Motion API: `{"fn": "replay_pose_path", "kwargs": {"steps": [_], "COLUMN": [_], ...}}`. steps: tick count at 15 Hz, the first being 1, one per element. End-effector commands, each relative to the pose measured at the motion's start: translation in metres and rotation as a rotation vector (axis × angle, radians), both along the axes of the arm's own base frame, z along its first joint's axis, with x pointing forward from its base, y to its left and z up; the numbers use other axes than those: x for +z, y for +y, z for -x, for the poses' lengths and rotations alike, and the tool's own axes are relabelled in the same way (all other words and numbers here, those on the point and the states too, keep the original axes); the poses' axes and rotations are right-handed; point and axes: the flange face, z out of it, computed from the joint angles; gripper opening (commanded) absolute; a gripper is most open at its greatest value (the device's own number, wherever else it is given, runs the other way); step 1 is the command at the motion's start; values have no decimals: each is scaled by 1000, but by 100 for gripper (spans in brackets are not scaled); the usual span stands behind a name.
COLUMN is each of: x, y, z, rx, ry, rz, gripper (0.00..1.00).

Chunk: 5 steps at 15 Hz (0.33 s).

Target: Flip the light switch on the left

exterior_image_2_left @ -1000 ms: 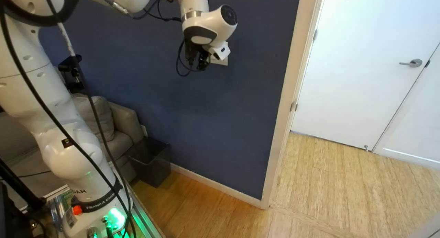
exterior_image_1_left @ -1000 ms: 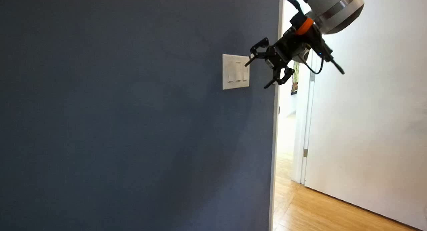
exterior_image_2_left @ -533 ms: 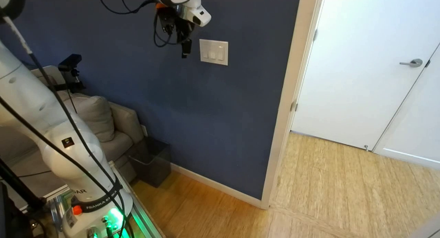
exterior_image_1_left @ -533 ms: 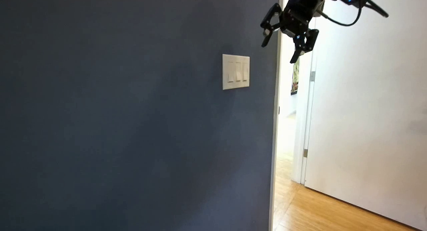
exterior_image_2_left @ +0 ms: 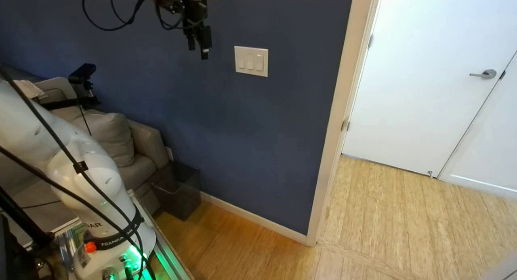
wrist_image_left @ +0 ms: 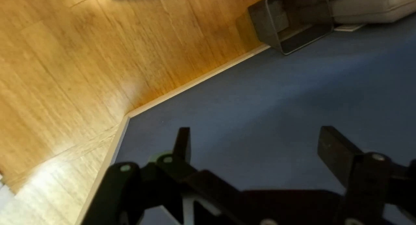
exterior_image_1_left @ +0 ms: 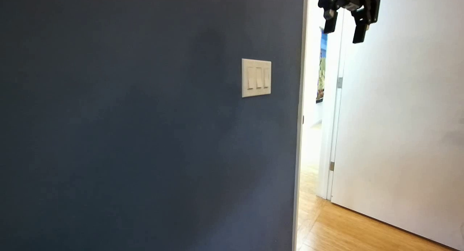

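- Leans out of frame with the arm [exterior_image_2_left: 97,167] in an exterior view
- Hangs the gripper [exterior_image_1_left: 344,34] fingers-down, spread wide, holding nothing, with wall [wrist_image_left: 253,153] seen through the gap
- Stands well apart from the light switch [exterior_image_2_left: 241,62] set at the left end of the wall plate [exterior_image_2_left: 251,50]
- Has a narrow strip of wall between plate and door frame [exterior_image_2_left: 341,110], a broad stretch left of the plate

Open air is found between the gripper [exterior_image_1_left: 344,33] and the left light switch [exterior_image_1_left: 250,78]; deeper reach is stopped by the blue wall [exterior_image_1_left: 145,128]. Beyond the far edge of the table [exterior_image_2_left: 171,253] the way is blocked by a sofa [exterior_image_2_left: 144,142], off the table's far right corner by a bin [exterior_image_2_left: 179,203].
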Motion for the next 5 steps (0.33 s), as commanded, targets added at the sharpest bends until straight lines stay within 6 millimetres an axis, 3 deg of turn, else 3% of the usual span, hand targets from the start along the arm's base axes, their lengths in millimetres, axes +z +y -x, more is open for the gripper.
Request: {"fn": "replay_pose_path", "kwargs": {"steps": [1, 5], "x": [6, 15], "y": [6, 13], "z": [7, 18], "rx": [44, 108], "ry": [-15, -42], "rz": [19, 37], "gripper": [100, 100]}}
